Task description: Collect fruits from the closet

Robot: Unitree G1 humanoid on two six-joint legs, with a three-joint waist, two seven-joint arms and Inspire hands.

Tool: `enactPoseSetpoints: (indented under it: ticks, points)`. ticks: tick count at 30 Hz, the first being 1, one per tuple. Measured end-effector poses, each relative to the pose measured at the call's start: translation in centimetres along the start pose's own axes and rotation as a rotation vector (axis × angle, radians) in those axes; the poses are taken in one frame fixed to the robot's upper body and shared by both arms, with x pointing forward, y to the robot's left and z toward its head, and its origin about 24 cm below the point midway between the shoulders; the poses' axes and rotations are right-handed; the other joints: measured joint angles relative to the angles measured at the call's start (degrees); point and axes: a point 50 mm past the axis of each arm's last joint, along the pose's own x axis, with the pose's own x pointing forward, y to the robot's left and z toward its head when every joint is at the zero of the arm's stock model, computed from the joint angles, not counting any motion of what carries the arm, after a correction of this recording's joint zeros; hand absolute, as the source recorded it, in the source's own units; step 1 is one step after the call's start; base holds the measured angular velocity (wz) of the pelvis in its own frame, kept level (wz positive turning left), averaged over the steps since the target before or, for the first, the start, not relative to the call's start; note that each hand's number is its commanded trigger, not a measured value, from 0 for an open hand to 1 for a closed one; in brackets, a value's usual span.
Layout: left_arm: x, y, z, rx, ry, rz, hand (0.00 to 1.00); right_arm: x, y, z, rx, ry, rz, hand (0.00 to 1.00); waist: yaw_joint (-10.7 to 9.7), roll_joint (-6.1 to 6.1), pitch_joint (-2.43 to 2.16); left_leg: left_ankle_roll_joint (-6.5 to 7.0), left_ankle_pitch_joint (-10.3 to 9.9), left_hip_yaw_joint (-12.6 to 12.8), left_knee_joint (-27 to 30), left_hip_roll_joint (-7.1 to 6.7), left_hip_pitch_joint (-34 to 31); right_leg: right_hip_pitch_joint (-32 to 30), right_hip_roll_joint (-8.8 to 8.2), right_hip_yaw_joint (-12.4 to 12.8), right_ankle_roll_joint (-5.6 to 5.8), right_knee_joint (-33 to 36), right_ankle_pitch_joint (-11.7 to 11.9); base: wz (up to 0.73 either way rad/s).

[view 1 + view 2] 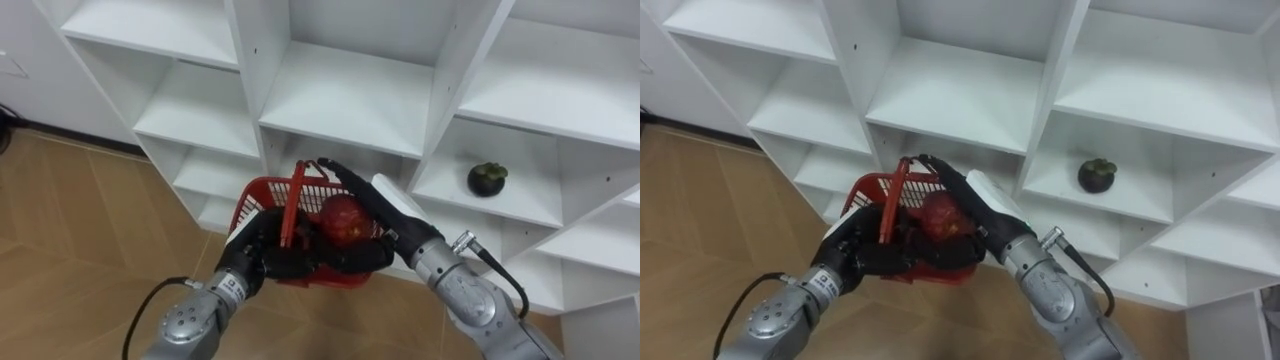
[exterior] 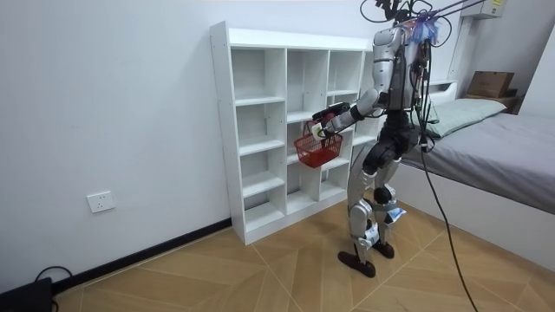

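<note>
Left hand [image 1: 258,258] is closed around the handle of the red basket [image 1: 257,203], holding it level before the white shelf unit [image 1: 345,95], evidently as the receptacle. A red fruit [image 1: 343,220] sits in the basket, between the open fingers and thumb of the right hand [image 1: 392,212], judged already released. A mangosteen [image 1: 487,178] remains on a shelf to the right, uncollected.

A home bedroom: a bed [image 2: 503,143] stands beside white cubby shelving [image 2: 260,130] on wood flooring [image 2: 260,277].

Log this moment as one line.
at white shelves | left hand holds red basket | right hand open over red fruit in basket | dark fruit on shelf
</note>
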Motion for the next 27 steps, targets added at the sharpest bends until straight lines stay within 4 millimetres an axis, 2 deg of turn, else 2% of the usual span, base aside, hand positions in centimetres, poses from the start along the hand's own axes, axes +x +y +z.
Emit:
enactPoseSetpoints:
  ticks: [27]
  points:
    - [-0.32,-0.1,-0.44,0.003,0.013,0.0,1.0,-0.16,0.13,0.07,-0.009,-0.003,0.013,0.0,-0.2,-0.18,0.05,-0.02,0.0,1.6,-1.5,0.08,1.9,0.6,-0.02,1.2,0.03,-0.2,0.0,-0.02]
